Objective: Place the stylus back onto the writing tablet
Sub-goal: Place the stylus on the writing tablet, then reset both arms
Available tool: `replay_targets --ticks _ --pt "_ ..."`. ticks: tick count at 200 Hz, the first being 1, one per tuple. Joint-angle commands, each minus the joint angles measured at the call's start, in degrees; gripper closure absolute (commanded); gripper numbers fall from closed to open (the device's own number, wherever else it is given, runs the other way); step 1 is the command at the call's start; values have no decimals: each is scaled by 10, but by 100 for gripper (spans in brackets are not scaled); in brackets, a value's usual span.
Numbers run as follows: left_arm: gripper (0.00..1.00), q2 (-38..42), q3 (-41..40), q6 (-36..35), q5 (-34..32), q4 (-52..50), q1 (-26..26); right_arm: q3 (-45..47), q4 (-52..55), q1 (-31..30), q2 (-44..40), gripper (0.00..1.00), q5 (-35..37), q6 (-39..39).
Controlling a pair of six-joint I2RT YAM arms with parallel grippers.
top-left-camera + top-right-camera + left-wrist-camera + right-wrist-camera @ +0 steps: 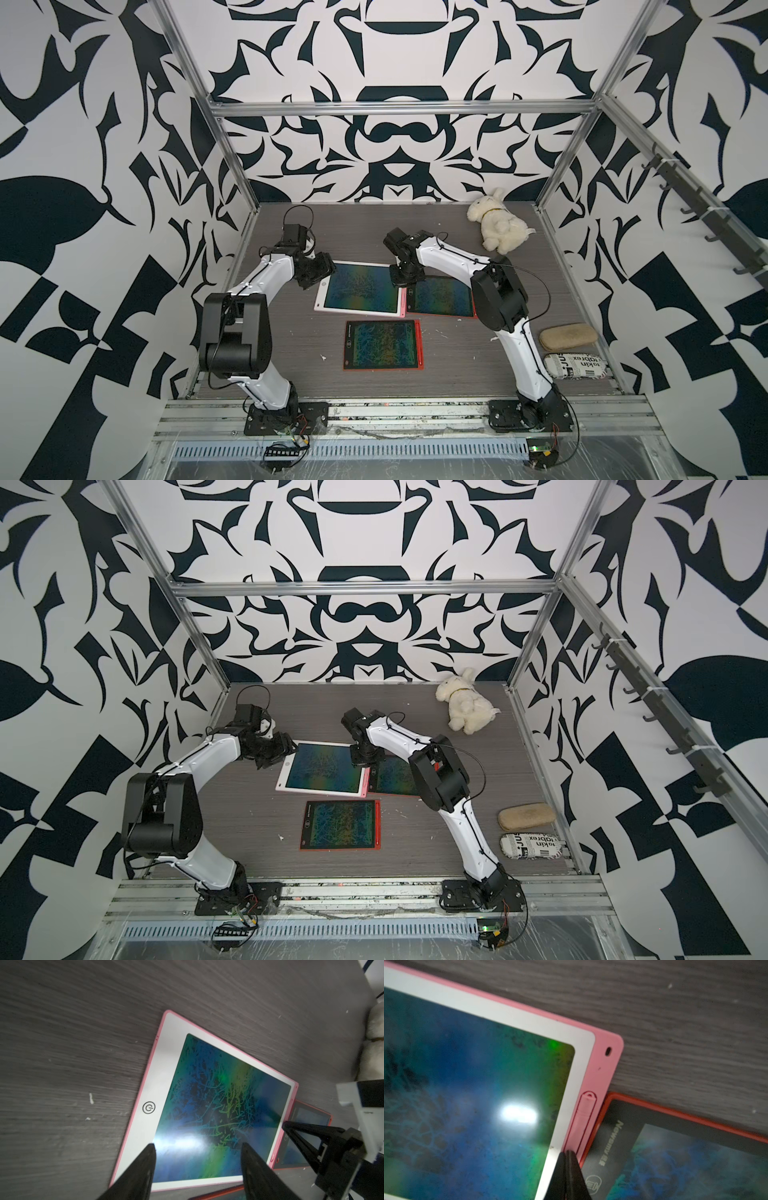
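The writing tablet [359, 291] [320, 771] has a white face, a pink frame and a scribbled rainbow screen, and lies flat mid-table. The pink stylus [583, 1118] lies in the slot along the pink side of the writing tablet [467, 1095]. My right gripper [566, 1152] [398, 282] is shut with nothing between the fingers, its tips down on the stylus's near part. My left gripper [198, 1144] [321, 269] hovers over the opposite side of the tablet [218, 1105]. It is open and holds nothing.
A red tablet [440, 297] lies right against the pink one's stylus side, beneath my right arm. Another red tablet [382, 344] lies nearer the front. A plush rabbit [496, 226] sits back right; a beige case [567, 336] and a newsprint case [575, 365] lie front right.
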State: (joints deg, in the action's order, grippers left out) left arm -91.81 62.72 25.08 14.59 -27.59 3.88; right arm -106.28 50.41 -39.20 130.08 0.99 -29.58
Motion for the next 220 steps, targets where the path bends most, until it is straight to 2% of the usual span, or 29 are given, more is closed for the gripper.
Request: replay_targets --ticks 1,36,40,46,64,75,81,94,106,111,119,121,135,158,169,179,193,220 --pt "32 82 -13 -13 -18 37 2 28 4 4 -63 95 75 -1" --pt "25 254 -74 -32 -83 136 2 102 -51 26 -200 93 149 20" --pt "12 275 -84 -34 -98 155 2 115 -62 30 -219 93 160 23" --pt "0 305 -104 -43 -117 185 2 140 -81 34 -250 93 181 33" --pt "1 385 -166 -68 -199 283 1 221 -158 48 -353 92 234 83" --pt "1 424 -206 -88 -251 347 1 275 -221 56 -419 87 256 137" --pt "1 439 -230 -100 -280 388 1 313 -262 62 -454 80 267 167" --pt "1 460 -278 -117 -347 480 0 391 -345 83 -526 55 292 219" --pt "1 460 -310 -119 -423 555 -1 463 -417 115 -582 40 295 257" --pt "1 454 -316 -119 -452 575 -2 494 -450 128 -604 30 298 265" --pt "1 442 -315 -118 -487 584 -8 546 -502 149 -635 3 300 279" --pt "1 437 -312 -117 -493 583 -10 559 -515 155 -641 1 298 284" --pt "1 401 -286 -100 -521 540 -23 629 -576 188 -673 0 280 310" --pt "1 342 -269 -71 -495 512 -47 681 -586 247 -666 0 272 273" --pt "1 316 -270 -51 -465 506 -61 705 -607 270 -650 0 279 250" --pt "1 296 -266 -19 -452 483 -72 730 -641 281 -634 0 275 253" --pt "1 275 -270 2 -430 468 -84 762 -701 283 -605 0 303 262" --pt "1 250 -299 -14 -419 483 -87 800 -822 292 -511 0 301 276"
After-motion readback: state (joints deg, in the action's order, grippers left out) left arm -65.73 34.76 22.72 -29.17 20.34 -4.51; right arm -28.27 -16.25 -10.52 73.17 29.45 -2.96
